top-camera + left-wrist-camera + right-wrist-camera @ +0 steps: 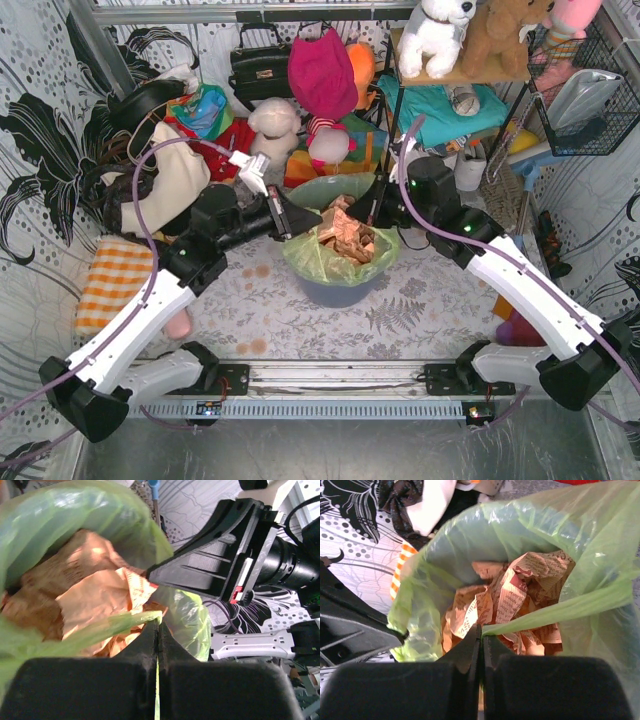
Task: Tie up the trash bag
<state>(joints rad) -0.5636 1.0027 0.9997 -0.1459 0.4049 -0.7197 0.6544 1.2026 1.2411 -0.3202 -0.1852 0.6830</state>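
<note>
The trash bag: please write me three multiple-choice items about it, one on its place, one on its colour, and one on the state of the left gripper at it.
1. Where does the trash bag sit?
A. on the wire shelf
B. inside the round bin
C. flat on the checked cloth

2. What colour is the bag?
A. black
B. red
C. light green

3. How are the fingers of the left gripper?
A. shut on the bag's rim
B. wide open above the bag
C. shut, away from the bag

Key:
1 B: the bag lines the bin at mid-table.
2 C: translucent green plastic surrounds the brown paper.
3 A: the left wrist view shows a green strip pinched between the closed fingers.
</note>
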